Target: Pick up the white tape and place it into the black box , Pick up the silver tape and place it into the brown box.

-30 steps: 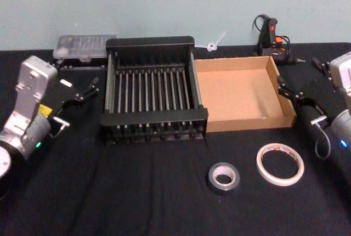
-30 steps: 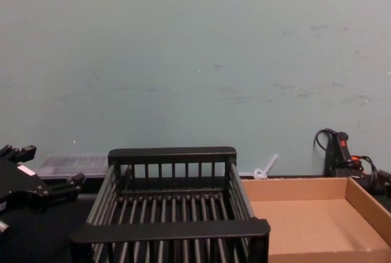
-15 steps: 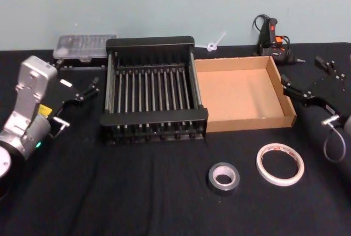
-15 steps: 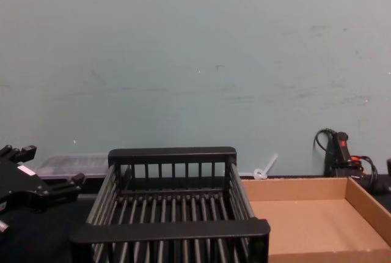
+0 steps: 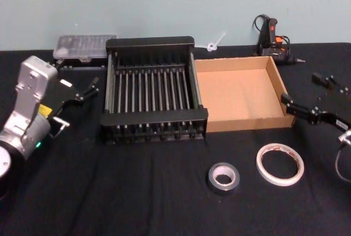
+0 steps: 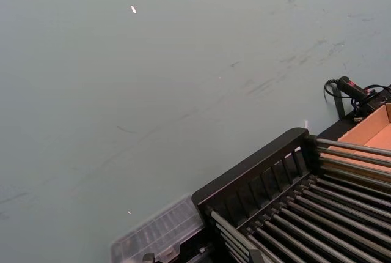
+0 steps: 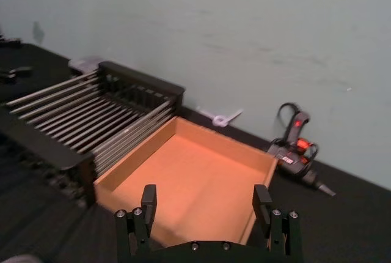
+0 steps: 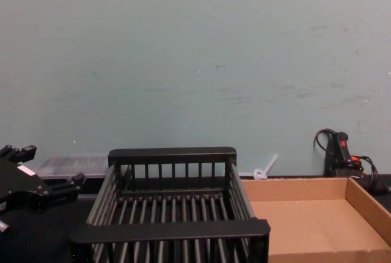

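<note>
The white ring-shaped tape roll with red printing on its core (image 5: 280,163) lies flat on the black-clothed bench (image 5: 109,192) at about five o'clock in the head view, and the dull grey-silver tape roll with a dark centre (image 5: 223,177) lies flat just beside it toward six o'clock, the two apart but close; neither is in a container yet. The black slatted crate (image 5: 153,96) sits near centre toward eleven o'clock, touching or nearly touching the shallow brown cardboard box (image 5: 244,93) between two and three o'clock. The right gripper (image 5: 324,100) hangs at three o'clock, beyond the near right corner of the cardboard box, its jaws wide apart and holding nothing, as the right wrist view (image 7: 206,203) confirms; the left gripper (image 5: 82,89) sits at nine o'clock beside the crate, jaws apart and empty. The likely risks: with the rolls so near each other, a descending jaw could nudge the silver one or close on the wrong roll; a flat, thin ring offers little edge, so a jaw could skid on the cloth or bunch it; carrying the white roll to the crate means crossing over the cardboard box, where a low path could clip its wall.
</note>
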Tool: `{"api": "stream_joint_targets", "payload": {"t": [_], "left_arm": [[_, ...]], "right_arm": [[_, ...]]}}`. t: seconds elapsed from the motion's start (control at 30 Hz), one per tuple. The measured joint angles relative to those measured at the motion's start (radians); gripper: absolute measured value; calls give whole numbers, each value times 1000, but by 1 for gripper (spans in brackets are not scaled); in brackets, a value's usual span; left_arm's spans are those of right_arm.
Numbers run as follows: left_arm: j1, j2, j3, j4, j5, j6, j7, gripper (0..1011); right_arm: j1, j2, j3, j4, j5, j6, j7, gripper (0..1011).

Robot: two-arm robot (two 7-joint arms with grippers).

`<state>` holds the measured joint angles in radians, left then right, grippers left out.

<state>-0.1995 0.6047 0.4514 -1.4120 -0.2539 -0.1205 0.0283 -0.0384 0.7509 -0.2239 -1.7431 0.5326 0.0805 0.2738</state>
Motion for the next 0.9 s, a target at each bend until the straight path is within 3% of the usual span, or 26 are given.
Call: {"api": "stream_joint_targets", "payload": {"t": [0.5,0.9], "left_arm": [[0,0,0,0,0,0,0,1001],[0,0,0,0,0,0,0,1001]], "right_arm": [[-90,45,31,-69,43,101,100,1002],[-102,87,-11,-77,42,185,175,1002]]}}
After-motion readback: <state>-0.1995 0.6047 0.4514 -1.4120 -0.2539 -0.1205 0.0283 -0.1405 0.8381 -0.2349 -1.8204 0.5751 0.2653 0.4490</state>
